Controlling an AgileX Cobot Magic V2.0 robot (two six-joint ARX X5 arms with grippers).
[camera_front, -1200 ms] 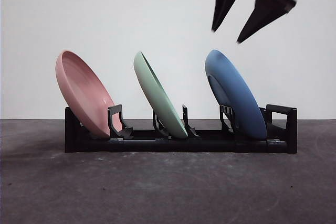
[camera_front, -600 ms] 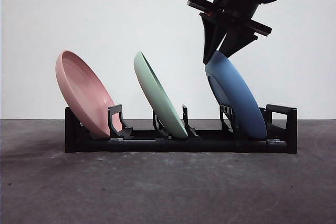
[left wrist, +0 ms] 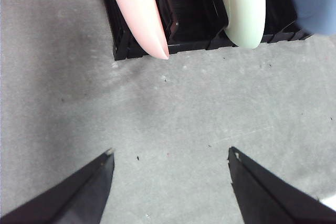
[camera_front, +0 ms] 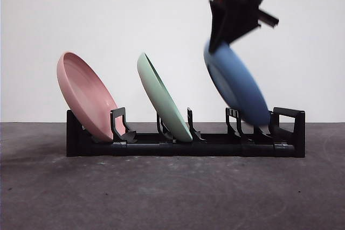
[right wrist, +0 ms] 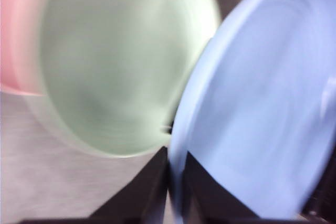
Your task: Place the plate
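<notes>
- The right gripper (camera_front: 220, 44) comes in from above in the front view and pinches the top rim of the blue plate (camera_front: 237, 87); its jaws stand narrow with only the plate's edge between them, which the right wrist view shows as the thin rim running down into the gap of the gripper (right wrist: 170, 182)
- A grip at the very top of the rim lets the plate hang on edge and keeps the jaws clear of the rack (camera_front: 183, 146) and its prongs; that looks to be why it is held there
- The blue plate sits over the rightmost slot, tilted like its neighbours, its lower edge just above the rack's base and not clearly resting in it; blur hides whether it touches the prongs
- The pink plate (camera_front: 86, 95) and the green plate (camera_front: 161, 98) lean in the left and middle slots, each propped by an upright prong so that it stands apart from the next
- The left gripper (left wrist: 170, 182) waits over bare table (left wrist: 173, 108) near the pink end of the rack, jaws wide and holding nothing; staying back leaves the working arm room
- Judging by the task, the plate is in transit at its slot; a swing toward the green plate is the risk, since the two are close
</notes>
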